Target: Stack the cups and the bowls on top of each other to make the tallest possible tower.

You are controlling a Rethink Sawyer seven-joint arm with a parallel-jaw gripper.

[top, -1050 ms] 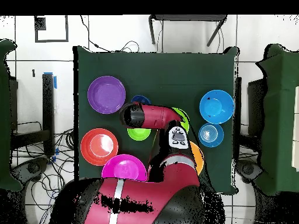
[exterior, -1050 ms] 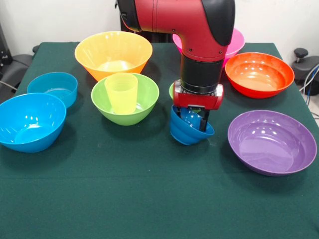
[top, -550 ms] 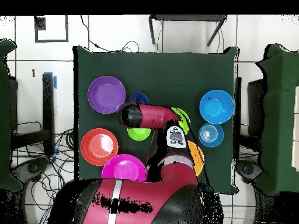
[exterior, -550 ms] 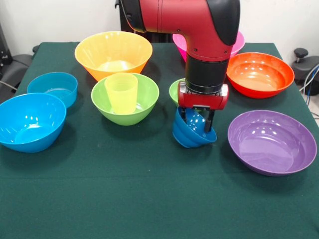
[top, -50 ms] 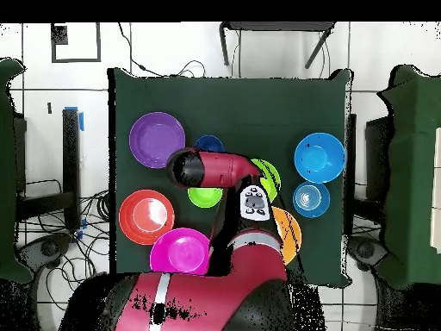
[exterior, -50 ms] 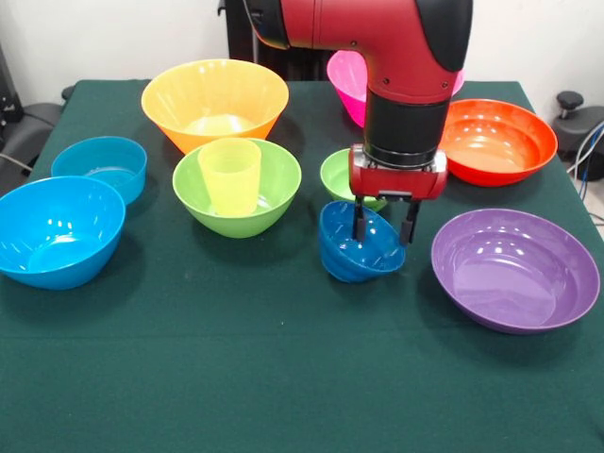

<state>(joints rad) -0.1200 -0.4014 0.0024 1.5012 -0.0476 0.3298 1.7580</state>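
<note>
My gripper (exterior, -50 ms: 384,227) hangs over the right side of a small dark blue bowl (exterior, -50 ms: 354,247) at mid-table. Its fingers stand apart, the left fingertip (exterior, -50 ms: 359,226) inside the bowl and the right one just outside the rim. The bowl rests on the cloth, slightly tilted. To the left, the pale yellow cup (exterior, -50 ms: 229,176) stands upright inside a lime green bowl (exterior, -50 ms: 269,193). From overhead, the arm (top, -50 ms: 211,168) hides the gripper and only the dark blue bowl's edge (top, -50 ms: 209,142) shows.
Around these bowls stand an orange-yellow bowl (exterior, -50 ms: 215,99), a low light-blue bowl (exterior, -50 ms: 100,165), a big blue bowl (exterior, -50 ms: 58,229), a small green bowl (exterior, -50 ms: 338,175), a pink bowl (exterior, -50 ms: 347,75), a red-orange bowl (exterior, -50 ms: 495,140) and a purple bowl (exterior, -50 ms: 514,269).
The gripper has shifted right and risen a little. The dark blue bowl, steeply tipped before, has settled back somewhat but is still tilted on the table.
</note>
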